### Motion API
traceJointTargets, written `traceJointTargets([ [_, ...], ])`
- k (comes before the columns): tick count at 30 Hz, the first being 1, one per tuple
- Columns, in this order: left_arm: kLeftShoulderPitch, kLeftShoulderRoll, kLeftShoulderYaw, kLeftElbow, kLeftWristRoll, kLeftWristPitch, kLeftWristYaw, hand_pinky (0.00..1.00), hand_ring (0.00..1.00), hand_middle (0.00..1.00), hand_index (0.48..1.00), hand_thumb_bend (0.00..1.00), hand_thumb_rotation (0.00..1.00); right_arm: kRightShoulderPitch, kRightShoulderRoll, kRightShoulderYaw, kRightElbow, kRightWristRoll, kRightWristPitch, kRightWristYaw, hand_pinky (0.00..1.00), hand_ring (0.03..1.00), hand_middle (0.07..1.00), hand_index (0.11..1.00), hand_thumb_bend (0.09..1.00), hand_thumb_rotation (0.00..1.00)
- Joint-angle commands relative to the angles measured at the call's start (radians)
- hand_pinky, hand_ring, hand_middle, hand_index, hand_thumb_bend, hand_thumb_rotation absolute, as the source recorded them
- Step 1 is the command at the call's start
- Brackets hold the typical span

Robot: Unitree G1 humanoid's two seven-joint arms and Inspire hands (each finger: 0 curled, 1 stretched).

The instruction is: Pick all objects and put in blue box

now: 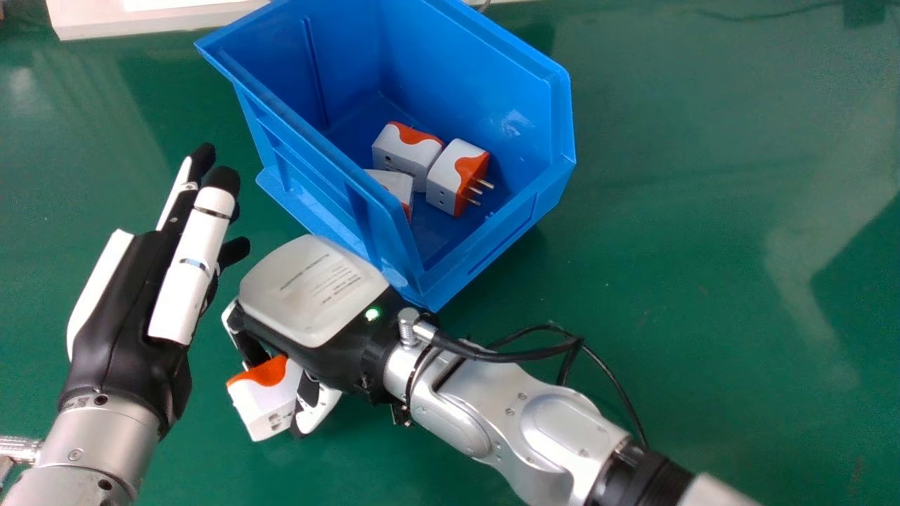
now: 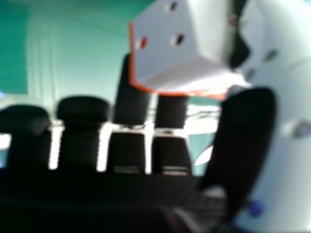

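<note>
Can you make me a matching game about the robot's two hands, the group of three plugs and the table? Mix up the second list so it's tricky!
Things:
1. Left hand
2. Right hand
3. Group of three plugs
4. Table

Places, colours and states:
A. Holding one white and orange plug
B. Green
C. Fingers straight, holding nothing
D. Inside the blue box

Right pairs: 1-C, 2-A, 3-D, 4-B

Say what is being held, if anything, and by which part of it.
A white and orange plug adapter, held in the right hand: thumb against its white body, fingers towards its orange side.
</note>
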Motion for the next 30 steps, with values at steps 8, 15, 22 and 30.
traceJointTargets([
  [8, -0.034, 0.022, 0.03, 0.018, -0.014, 0.011, -0.009, 0.93, 0.97, 0.98, 1.0, 0.46, 1.0, 0.142, -0.078, -0.039, -0.264, 0.026, 0.009, 0.048, 0.07, 0.117, 0.289, 0.47, 0.518, 0.08],
  [15, -0.045, 0.037, 0.037, 0.03, -0.011, 0.016, -0.011, 0.93, 0.98, 0.98, 1.0, 0.46, 1.0, 0.255, -0.139, -0.042, -0.421, -0.055, 0.054, 0.028, 0.19, 0.236, 0.402, 0.478, 0.515, 0.04],
  [22, -0.053, 0.05, 0.046, 0.049, -0.014, 0.013, -0.017, 0.93, 0.98, 0.98, 1.0, 0.46, 1.0, 0.388, -0.225, -0.082, -0.593, -0.077, 0.036, -0.006, 0.23, 0.312, 0.464, 0.508, 0.507, 0.02],
  [30, -0.061, 0.06, 0.065, 0.062, -0.021, 0.019, -0.03, 0.93, 0.98, 0.98, 1.0, 0.47, 1.0, 0.535, -0.304, -0.176, -0.786, -0.028, 0.009, 0.034, 0.23, 0.296, 0.453, 0.5, 0.514, 0.0],
])
